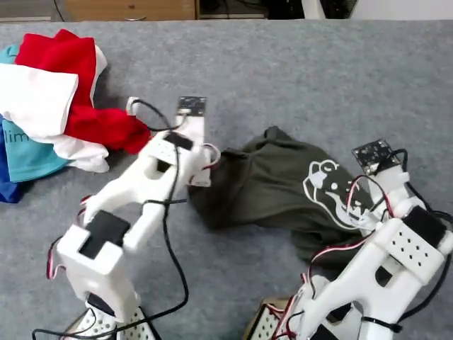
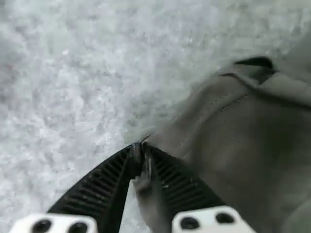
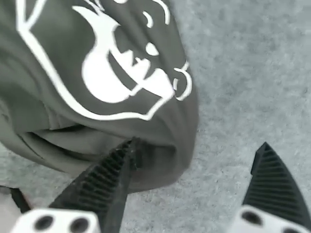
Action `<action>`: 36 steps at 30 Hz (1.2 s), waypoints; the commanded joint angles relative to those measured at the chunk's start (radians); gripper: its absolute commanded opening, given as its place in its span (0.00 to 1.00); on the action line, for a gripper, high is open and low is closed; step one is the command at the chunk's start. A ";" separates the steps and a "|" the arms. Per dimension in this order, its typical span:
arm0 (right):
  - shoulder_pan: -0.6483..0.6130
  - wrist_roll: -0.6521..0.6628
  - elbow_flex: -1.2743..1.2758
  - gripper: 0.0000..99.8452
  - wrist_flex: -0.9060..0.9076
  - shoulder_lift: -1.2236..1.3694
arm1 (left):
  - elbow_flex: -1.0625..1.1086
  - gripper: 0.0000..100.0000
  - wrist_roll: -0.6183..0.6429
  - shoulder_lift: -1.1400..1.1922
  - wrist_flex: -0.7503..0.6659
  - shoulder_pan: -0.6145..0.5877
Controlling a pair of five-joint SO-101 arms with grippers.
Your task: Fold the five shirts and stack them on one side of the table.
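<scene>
Overhead, the olive shirt (image 1: 269, 188) lies crumpled mid-table on grey felt (image 1: 318, 78). The pile of other shirts (image 1: 49, 106) at far left is cut off by the frame edge, with wood furniture (image 1: 127, 8) beyond. From the left wrist, the left gripper (image 2: 141, 151) is clamped on the shirt's left hem. From the right wrist, the right gripper (image 3: 198, 145) gapes wide at the shirt's printed end.

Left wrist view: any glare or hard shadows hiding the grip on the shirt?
Left wrist view: no glare, even light; the left gripper shut on the olive shirt shows plainly; one dark fold shadow. High view: soft shadows only, no glare.
</scene>
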 commanded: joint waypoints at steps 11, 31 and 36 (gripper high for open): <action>-0.163 -0.170 0.084 0.35 -0.095 0.004 | -0.816 0.02 -0.106 -0.045 0.577 -0.192; -0.163 -0.241 0.070 0.35 -0.095 -0.004 | -1.821 0.02 -0.110 -0.067 0.667 -0.733; -0.117 -0.381 -0.002 0.35 -0.097 0.004 | -1.887 0.02 -0.107 -0.067 0.626 -0.706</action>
